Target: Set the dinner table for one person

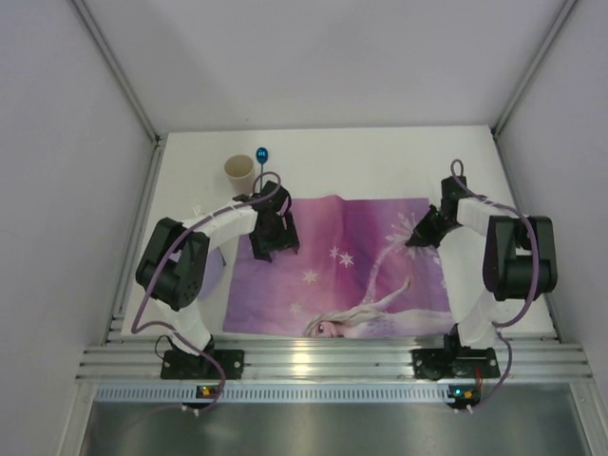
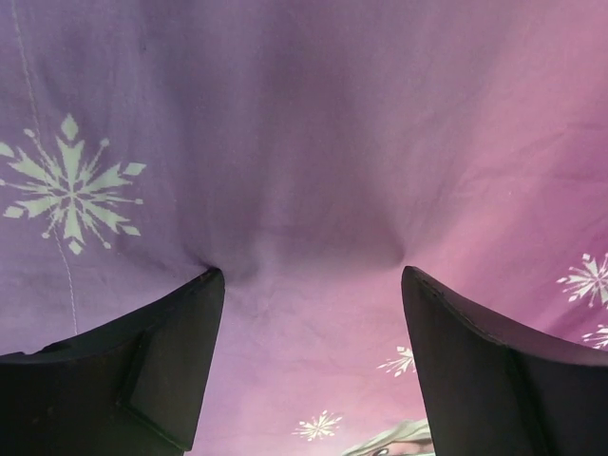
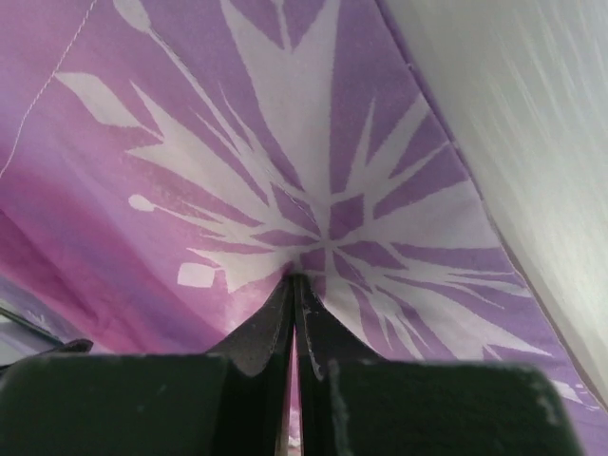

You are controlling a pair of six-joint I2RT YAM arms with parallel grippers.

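The right fingers (image 3: 285, 313) are together, pinching a pucker of the thin, limp placemat (image 1: 361, 247) near its 2 o'clock corner. The left fingers (image 2: 171, 332) stand apart, tips pressing the cloth at its 10 o'clock. Such soft fabric probably slides and wrinkles, so corners look the best hold. The worktop (image 1: 380, 152) beneath is rigid, smooth and fixed, with nothing to grasp. The left arm (image 1: 214, 223) and right arm (image 1: 470, 237) reach forward, wrists angled down.

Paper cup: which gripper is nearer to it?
Left. The left gripper is just right of the paper cup and nearer the bases, over the placemat's far-left corner. The right gripper sits across the placemat, jaws shut on its far-right corner.
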